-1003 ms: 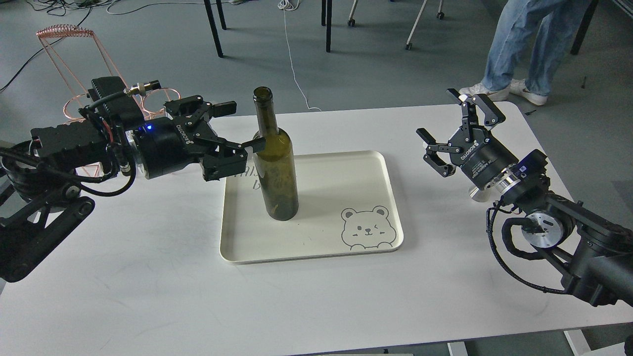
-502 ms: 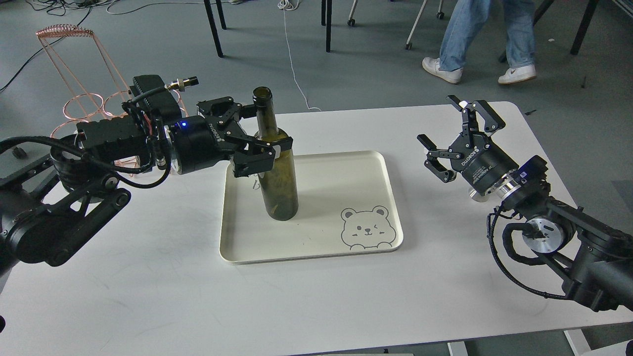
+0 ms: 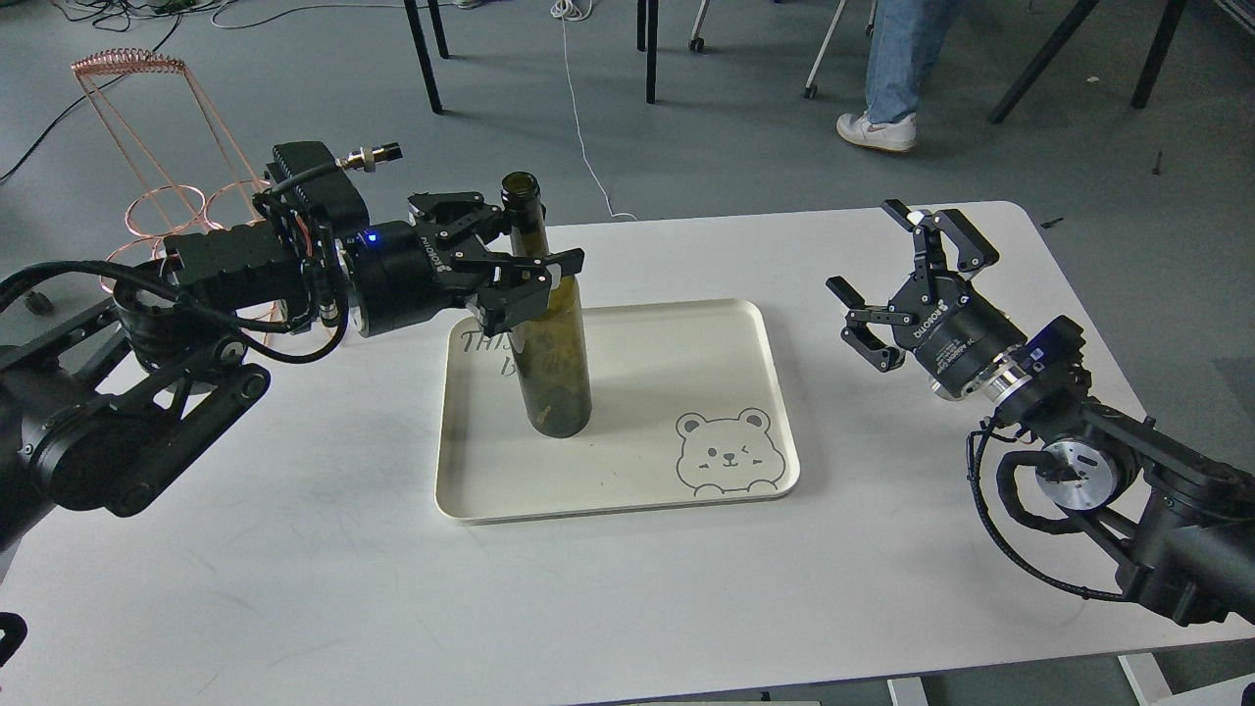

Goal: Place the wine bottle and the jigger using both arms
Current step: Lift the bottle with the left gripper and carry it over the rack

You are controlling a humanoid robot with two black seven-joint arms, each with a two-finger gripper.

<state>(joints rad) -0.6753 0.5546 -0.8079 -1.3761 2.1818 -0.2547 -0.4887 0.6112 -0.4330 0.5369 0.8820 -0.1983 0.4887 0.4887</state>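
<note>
From my seat, the wine bottle hides my left gripper's far finger, so I can't tell whether it presses the glass. The bottle and gripper also cover part of the grey lettering on the tray, leaving it unreadable. Both arms run off the frame edges, and the person at the top is cut off above the legs.

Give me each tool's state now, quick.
Left tool: fingers around the bottle shoulder; a firm grip cannot be told.
Right tool: open, empty, above the table.
</note>
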